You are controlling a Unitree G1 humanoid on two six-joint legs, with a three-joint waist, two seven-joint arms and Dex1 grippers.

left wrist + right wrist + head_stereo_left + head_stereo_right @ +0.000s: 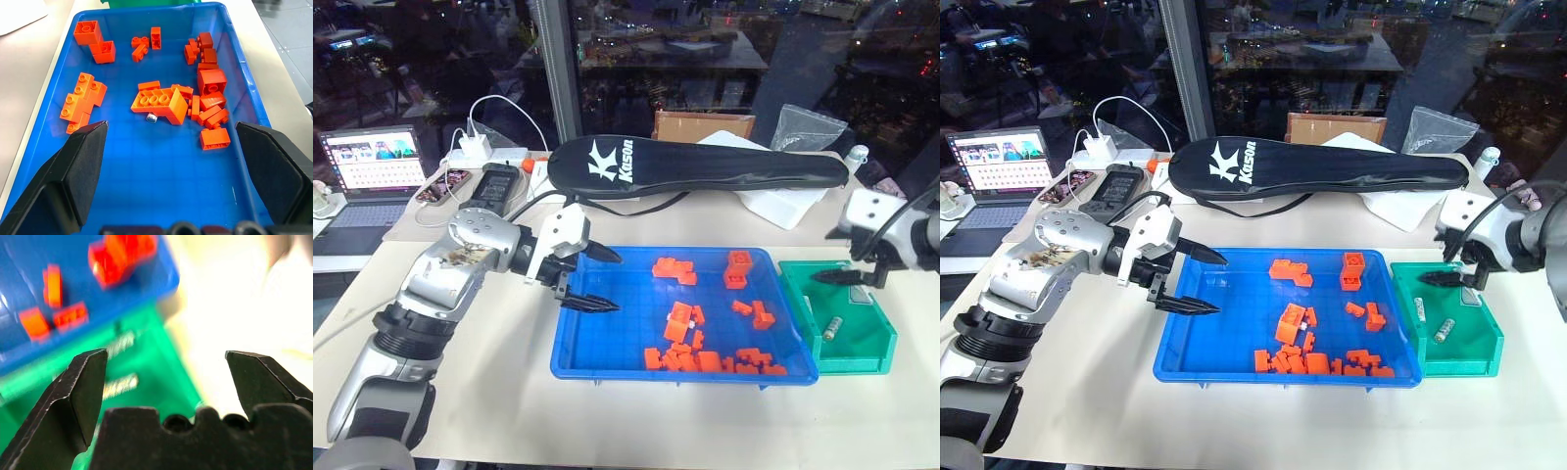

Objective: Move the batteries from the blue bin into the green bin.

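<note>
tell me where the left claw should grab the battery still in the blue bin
Only the battery's rounded silver end shows, tucked against the lower edge of the big orange block in the blue bin. Probably come from the bare floor side, top-down, left claw open across the exposed end; nudging the block aside first may help.

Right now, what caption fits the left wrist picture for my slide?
Open left gripper over the blue bin of orange blocks, one battery peeking out.

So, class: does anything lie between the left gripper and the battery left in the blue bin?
Bare floor lies between the open left gripper and the battery, but a large orange block rests against it in the blue bin.
</note>
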